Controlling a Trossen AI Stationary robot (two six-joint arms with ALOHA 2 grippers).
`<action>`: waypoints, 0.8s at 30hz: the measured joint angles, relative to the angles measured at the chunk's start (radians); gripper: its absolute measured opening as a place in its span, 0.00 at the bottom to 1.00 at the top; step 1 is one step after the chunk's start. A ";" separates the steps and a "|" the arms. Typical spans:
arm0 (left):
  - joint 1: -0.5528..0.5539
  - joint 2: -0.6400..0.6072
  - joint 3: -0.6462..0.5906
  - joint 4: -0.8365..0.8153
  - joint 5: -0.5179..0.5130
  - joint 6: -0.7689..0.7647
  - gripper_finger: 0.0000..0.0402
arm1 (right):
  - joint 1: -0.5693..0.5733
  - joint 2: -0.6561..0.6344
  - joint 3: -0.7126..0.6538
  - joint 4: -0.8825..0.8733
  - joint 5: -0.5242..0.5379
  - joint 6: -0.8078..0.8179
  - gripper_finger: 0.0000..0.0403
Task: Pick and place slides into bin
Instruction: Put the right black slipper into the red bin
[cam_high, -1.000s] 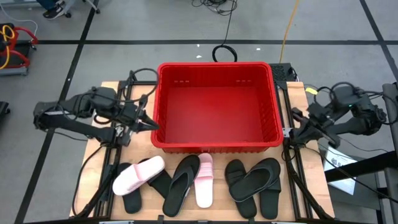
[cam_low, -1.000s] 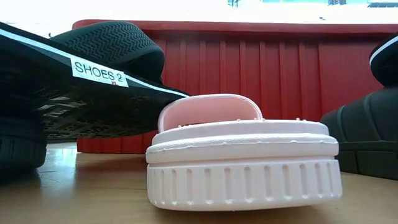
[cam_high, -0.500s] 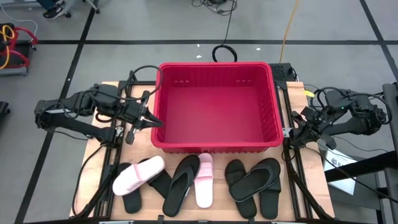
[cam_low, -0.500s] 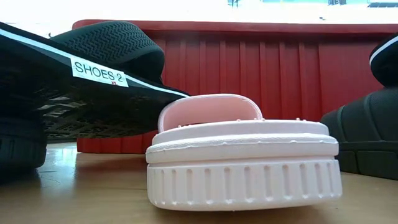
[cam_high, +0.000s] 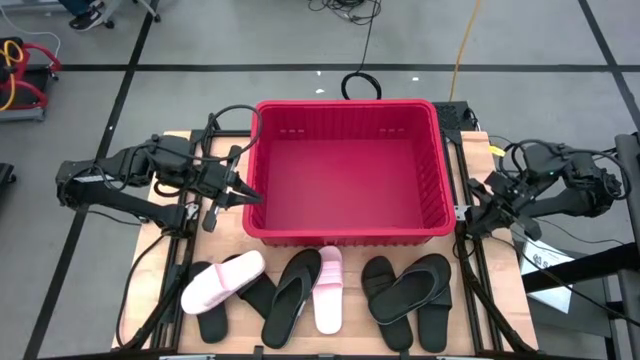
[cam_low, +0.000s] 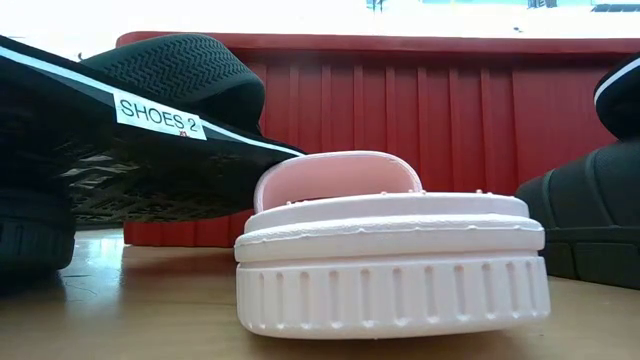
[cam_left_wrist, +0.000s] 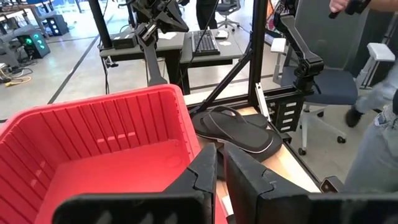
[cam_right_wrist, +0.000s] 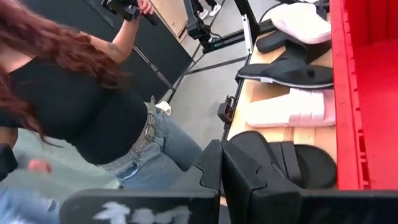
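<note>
A: Front edge of the light wooden table (cam_high: 160, 250), what's lying there?

B: Row of flat slides. From the left: a light pink broad-strap slide (cam_high: 222, 281) lying across a black slide (cam_high: 212, 318), then a black flip-flop-type slide (cam_high: 290, 298) leaning on a second light pink slide (cam_high: 328, 290), then a pile of black slides (cam_high: 410, 295) on the right. None is in the bin.

A: Low view?

B: The second pink slide's ribbed heel (cam_low: 392, 262) fills the frame. A black sole with a white "SHOES 2" label (cam_low: 160, 117) tilts over it from the left. Another black slide (cam_low: 590, 215) is at the right edge. Red wall right behind them.

A: Bin?

B: Large bright red rectangular plastic crate with slotted upper walls (cam_high: 350, 118), just behind the row, mid-table. Nothing lies on its floor.

A: Arms?

B: Left gripper (cam_high: 232, 187) is at the bin's left wall, well above the rim. Left wrist view has its fingers (cam_left_wrist: 205, 177) nearly together with a narrow gap, holding nothing. Right gripper (cam_high: 478, 205) is just off the bin's right wall. Its fingers (cam_right_wrist: 239, 168) are closed, nothing between them.

A: Beyond the table?

B: Right wrist view catches a person in a black top and jeans (cam_right_wrist: 93, 118) standing by the table. Black cable loop (cam_high: 360, 85) on the floor behind the bin.
</note>
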 joint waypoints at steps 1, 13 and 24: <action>0.000 0.000 0.000 0.000 0.000 0.005 0.08 | 0.000 0.000 0.000 -0.009 -0.011 0.007 0.00; 0.000 0.000 0.000 0.000 0.000 0.006 0.08 | 0.000 0.000 -0.001 -0.287 -0.019 0.254 0.00; 0.000 0.000 0.000 0.000 0.000 0.007 0.08 | 0.000 0.013 -0.053 -0.295 -0.069 0.368 0.00</action>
